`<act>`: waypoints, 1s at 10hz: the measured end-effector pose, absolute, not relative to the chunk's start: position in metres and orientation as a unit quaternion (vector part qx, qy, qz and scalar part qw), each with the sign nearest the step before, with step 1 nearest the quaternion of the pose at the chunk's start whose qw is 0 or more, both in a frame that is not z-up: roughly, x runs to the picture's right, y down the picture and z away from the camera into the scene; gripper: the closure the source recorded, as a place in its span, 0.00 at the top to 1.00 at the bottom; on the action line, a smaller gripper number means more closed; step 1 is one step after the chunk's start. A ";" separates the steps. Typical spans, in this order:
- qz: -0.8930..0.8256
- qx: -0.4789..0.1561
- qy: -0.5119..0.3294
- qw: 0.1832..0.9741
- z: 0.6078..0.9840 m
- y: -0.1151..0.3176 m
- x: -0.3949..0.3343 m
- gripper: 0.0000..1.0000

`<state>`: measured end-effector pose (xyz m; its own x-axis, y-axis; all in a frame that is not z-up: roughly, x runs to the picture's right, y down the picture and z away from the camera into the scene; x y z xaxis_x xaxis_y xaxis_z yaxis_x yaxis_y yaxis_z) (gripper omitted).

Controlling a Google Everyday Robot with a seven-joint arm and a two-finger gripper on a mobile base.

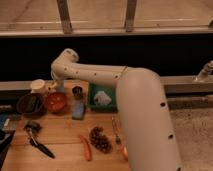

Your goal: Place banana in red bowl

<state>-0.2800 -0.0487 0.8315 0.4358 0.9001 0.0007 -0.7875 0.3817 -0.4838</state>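
The red bowl (56, 102) sits on the wooden table at the left, between a dark bowl (30, 104) and a small black cup (77, 92). My white arm reaches from the lower right up to an elbow (65, 57) and then bends down. The gripper (54, 88) hangs at the far rim of the red bowl, well above it. I cannot make out the banana; it may be hidden at the gripper or inside the bowl.
A pale cup (37, 86) stands behind the bowls. A green tray (95, 102) holds a white object. A blue packet (79, 109), an orange-red stick (86, 148), a dark grape-like cluster (100, 139) and a black tool (38, 140) lie on the table.
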 end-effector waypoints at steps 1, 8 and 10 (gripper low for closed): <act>0.512 -0.217 -0.130 0.821 0.822 -0.039 -0.282 0.00; 0.502 -0.279 -0.103 0.812 0.804 0.022 -0.278 0.00; 0.503 -0.295 -0.105 0.805 0.817 0.027 -0.284 0.16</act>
<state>-0.2840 0.0272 0.8166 0.4714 0.8725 -0.1284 -0.7487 0.3190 -0.5811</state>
